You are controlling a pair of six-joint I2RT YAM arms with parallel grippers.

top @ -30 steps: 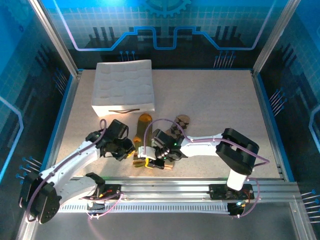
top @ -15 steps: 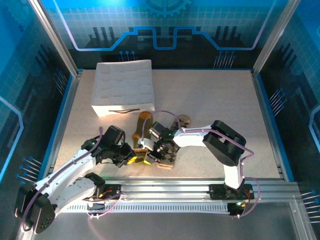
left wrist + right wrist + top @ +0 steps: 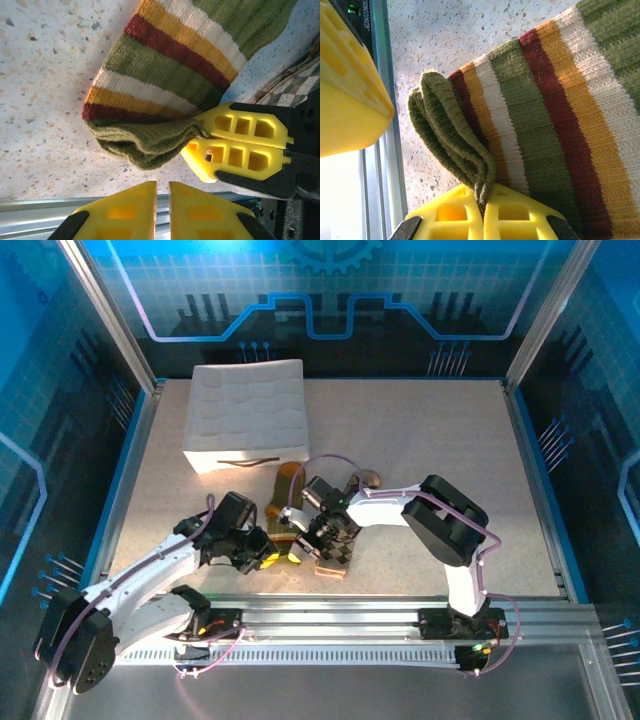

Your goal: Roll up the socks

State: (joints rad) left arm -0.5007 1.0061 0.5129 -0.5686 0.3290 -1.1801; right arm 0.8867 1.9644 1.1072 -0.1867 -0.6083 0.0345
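Right gripper [image 3: 482,197]: clamped on green sock [image 3: 555,100] at folded cuff [image 3: 455,135].
Left gripper [image 3: 162,197]: nearly together, empty, beside cuff.
Place: near table [image 3: 430,430] edge, centre; argyle sock [image 3: 333,562] just right.
Handling: light, soft, floppy; likely best pinched through all cuff layers.

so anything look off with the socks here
The green sock has its cuff bunched into a loose fold, pinched by the right gripper; the left gripper is shut on nothing beside it.
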